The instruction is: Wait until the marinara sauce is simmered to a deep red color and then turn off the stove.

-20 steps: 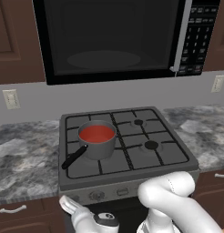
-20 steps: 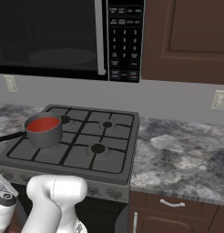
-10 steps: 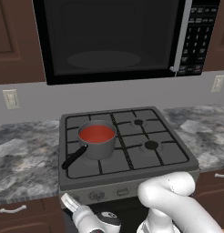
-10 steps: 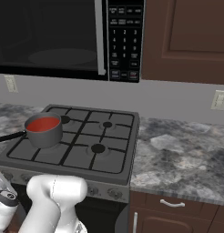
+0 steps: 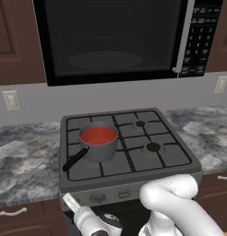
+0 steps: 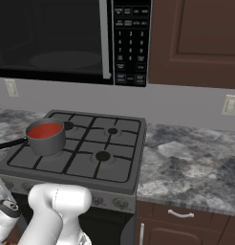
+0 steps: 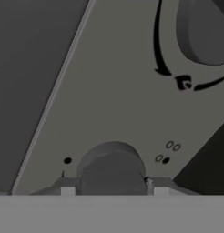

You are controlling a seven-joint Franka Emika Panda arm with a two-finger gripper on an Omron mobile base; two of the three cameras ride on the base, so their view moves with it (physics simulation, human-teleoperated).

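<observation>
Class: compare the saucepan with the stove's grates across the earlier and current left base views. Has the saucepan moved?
No. The saucepan sits on the same front-left grate of the stove, its handle pointing toward the front-left corner as before.

Sits on the front left burner of the stove (image 5: 134,173): a saucepan (image 5: 98,146) with marinara sauce (image 5: 98,135) inside, under the microwave (image 5: 115,39), knobs (image 5: 95,198) along the front edge.

Base views flank stove (image 5: 129,152); hand close.
</observation>
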